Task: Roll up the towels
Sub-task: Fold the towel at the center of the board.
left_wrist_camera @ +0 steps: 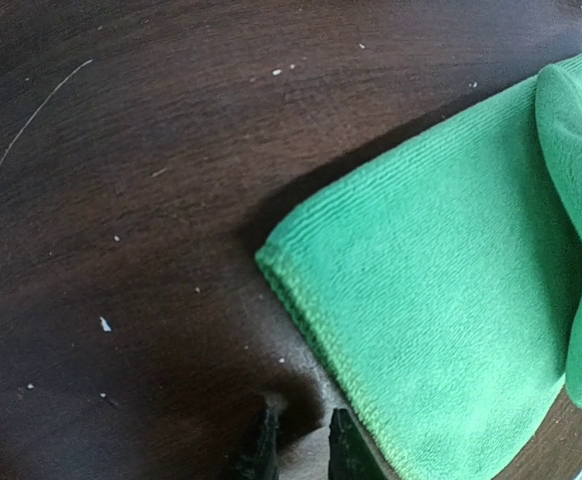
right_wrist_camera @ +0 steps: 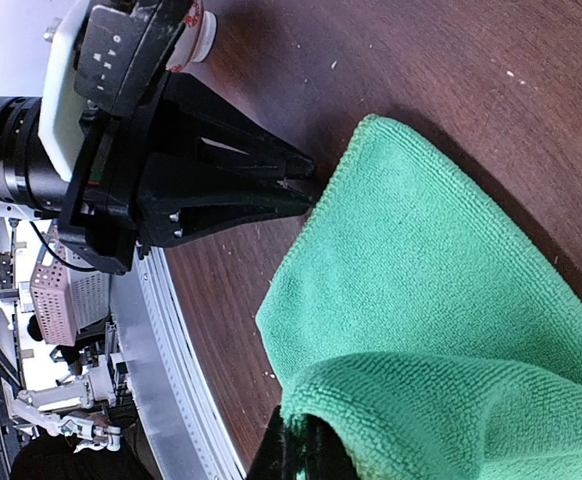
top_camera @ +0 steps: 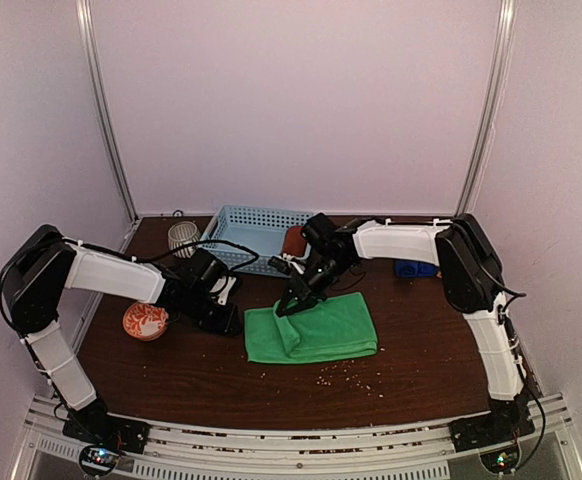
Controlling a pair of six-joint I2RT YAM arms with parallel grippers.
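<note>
Green towel [top_camera: 321, 330] lies centre frame on the table [top_camera: 171, 372]. My right gripper [top_camera: 287, 306] pinches a raised fold in from its left edge, likely starting the roll. My left gripper [left_wrist_camera: 299, 448], narrow and empty, sits at the towel's corner, probably to anchor it.

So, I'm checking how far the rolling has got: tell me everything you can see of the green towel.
The green towel is a bright green cloth with a fine ribbed, microfibre-like weave and a stitched edge. It lies mostly flat and unrolled on the dark wooden table. A fold stands up a little in from its flat left edge, and the right claw pinches that raised fold. The left claw, tips slightly apart, sits beside a corner; whether it touches is unclear.
</note>
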